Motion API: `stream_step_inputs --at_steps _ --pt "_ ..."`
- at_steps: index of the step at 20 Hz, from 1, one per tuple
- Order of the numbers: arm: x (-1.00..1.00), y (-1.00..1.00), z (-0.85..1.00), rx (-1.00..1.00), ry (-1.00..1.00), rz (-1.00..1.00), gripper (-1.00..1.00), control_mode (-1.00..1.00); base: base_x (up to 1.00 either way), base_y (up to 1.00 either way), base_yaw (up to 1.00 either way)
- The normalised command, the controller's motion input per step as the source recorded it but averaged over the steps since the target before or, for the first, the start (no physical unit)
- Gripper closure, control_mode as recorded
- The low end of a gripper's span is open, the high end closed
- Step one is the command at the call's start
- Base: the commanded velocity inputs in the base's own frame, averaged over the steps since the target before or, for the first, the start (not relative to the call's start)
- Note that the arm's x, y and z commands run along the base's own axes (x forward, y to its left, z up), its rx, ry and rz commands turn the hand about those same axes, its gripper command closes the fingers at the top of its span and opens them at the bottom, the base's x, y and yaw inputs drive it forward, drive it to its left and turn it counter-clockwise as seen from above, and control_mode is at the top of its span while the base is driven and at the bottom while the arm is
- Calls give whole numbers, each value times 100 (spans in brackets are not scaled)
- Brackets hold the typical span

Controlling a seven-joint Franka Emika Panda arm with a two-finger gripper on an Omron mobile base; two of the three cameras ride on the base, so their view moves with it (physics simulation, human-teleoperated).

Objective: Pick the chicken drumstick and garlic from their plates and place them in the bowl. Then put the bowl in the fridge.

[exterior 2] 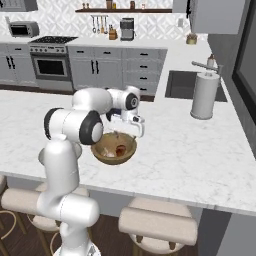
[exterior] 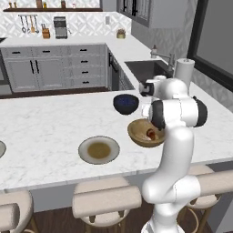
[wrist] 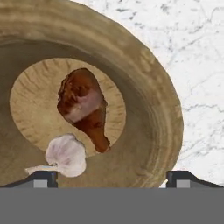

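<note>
Pincer spread wide and empty above the bowl on the marble surface, chicken drumstick and garlic lying close together inside it.

Bowl half behind arm

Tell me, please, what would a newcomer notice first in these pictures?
First, the wooden bowl on the marble counter, holding the reddish-brown drumstick with the pale garlic close beside it. Next, the white arm bent over the bowl, its end effector open just above it. To the bowl's left in the left base view lies a plate with nothing on it, and a dark blue bowl stands behind.
</note>
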Motion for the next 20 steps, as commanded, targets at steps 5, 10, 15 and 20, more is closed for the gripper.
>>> stream_step_inputs --at_steps 5,10,15,20 --pt "-80 -43 -1 21 -5 -2 -100 -100 0 0 0" --pt "-29 -10 -9 4 -12 0 -100 -100 0 0 0" --pt "2 -2 -23 0 -11 8 -100 -100 0 0 0" --pt "31 0 -11 0 0 4 -100 -100 0 0 0"
